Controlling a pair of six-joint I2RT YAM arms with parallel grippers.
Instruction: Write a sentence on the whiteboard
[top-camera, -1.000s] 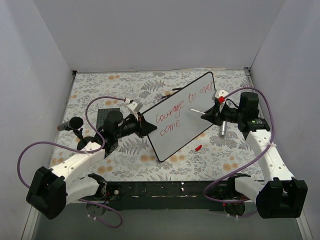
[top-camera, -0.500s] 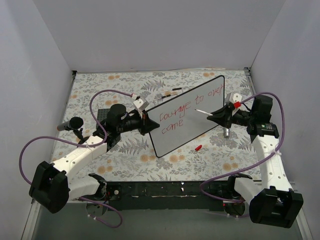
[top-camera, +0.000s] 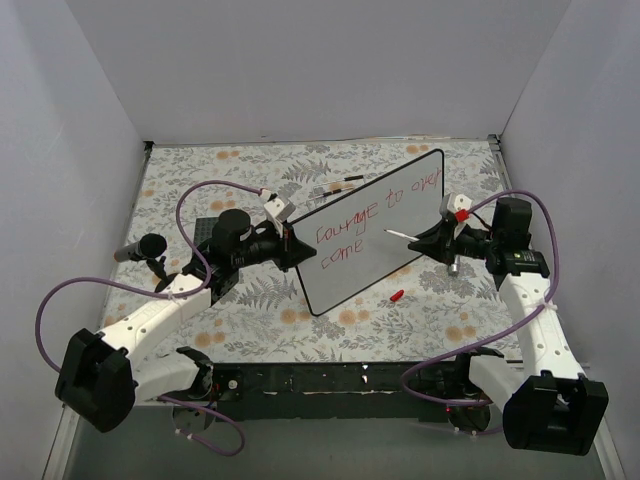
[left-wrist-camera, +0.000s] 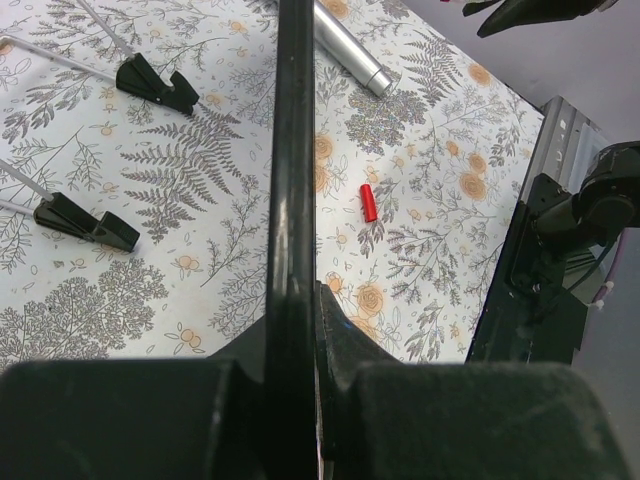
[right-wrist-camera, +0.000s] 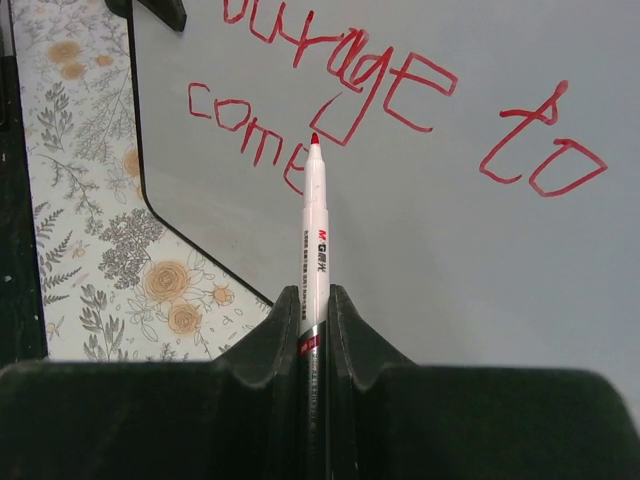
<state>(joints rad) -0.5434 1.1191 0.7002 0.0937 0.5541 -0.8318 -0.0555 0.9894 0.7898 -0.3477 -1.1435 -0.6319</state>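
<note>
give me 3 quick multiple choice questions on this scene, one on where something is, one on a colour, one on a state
1. Where does the small red plastic marker cap lie?
A. on the floral tablecloth, beside the large glossy white whiteboard
B. pushed onto a pen
C. inside a cup

2. What colour is the handwritten sentence?
A. blue
B. red
C. green

3. What state is the right end effector in?
A. open and empty
B. shut on the thin white marker pen
C. shut on a sponge

Key:
1 A, the cap rests on the cloth just off the board's near edge.
2 B, every stroke on the board is red.
3 B, the pen's barrel sits clamped in it, with the red tip pointing at the board.
</note>
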